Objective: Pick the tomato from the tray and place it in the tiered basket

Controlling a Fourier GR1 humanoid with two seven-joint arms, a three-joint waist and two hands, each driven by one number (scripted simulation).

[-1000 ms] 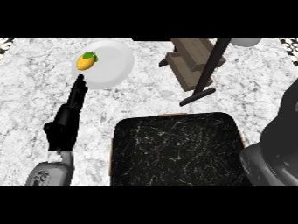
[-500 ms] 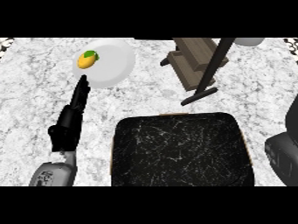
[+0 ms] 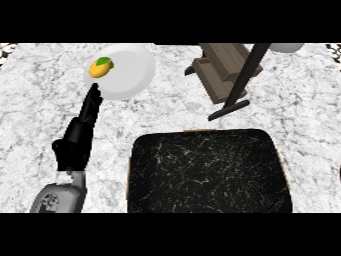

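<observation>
A: Left hand (image 3: 79, 134) stretches up the left of the frame, fingers straight, holding nothing, tips at the white plate (image 3: 132, 75).

B: And the tomato?

A: None visible; dark tray (image 3: 206, 172) bottom centre, tiered basket (image 3: 228, 70) upper right.

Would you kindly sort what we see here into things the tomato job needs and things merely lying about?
For the job:
- black tray, no tomato visible on it
- tiered basket, wooden shelves on a dark post
- left hand, fingers straight, tips at the plate's rim

Lying about:
- white plate
- yellow and green item on that plate
- marble counter
</observation>
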